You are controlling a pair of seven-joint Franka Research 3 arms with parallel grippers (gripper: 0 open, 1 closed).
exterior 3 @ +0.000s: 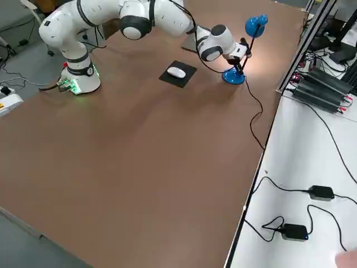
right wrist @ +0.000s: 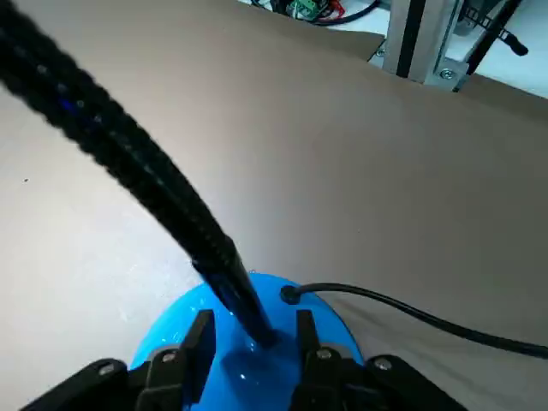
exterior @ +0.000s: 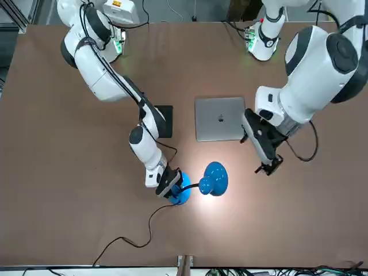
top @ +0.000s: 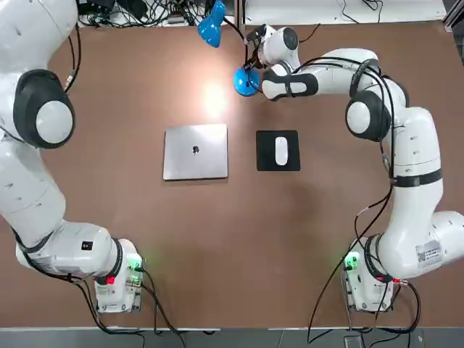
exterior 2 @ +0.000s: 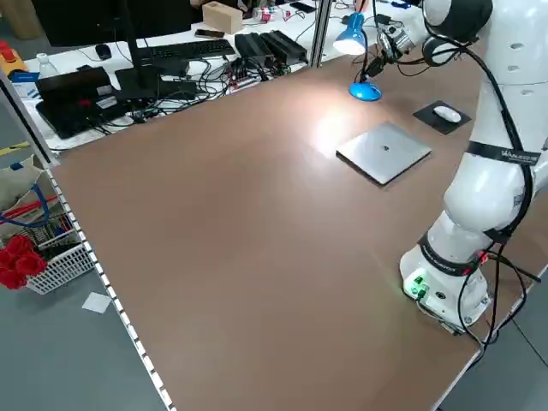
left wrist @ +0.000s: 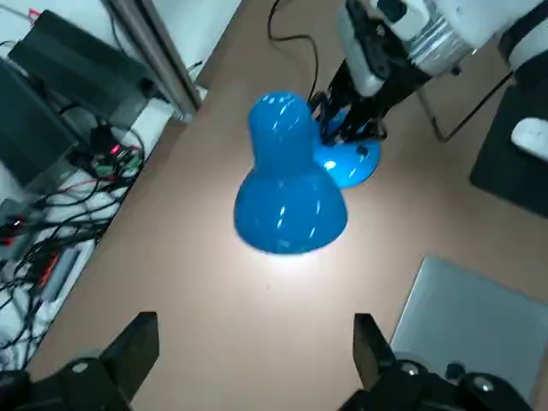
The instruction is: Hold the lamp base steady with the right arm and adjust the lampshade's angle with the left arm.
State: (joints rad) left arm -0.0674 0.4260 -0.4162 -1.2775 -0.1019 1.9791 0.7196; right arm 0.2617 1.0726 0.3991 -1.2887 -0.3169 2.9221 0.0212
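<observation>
Gooseneck (right wrist: 227,274) looked stiffly springy, best taken low between the right gripper (right wrist: 255,342)'s parted fingers; left gripper (left wrist: 257,338), wide open, suited the slick lampshade (left wrist: 289,193).

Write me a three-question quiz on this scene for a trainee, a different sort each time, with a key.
1. True or false: above the table, the left pincer stands open, apart from the lit lampshade.
2. Fill in the blank: the white mouse lies on a black ____.
3. Multiple choice: at the lamp base, what rises between the two fingers of the right pincer?
A) the white mouse
B) the black stem
C) the lampshade

Key: 1. True. 2. Pad. 3. B.
</observation>
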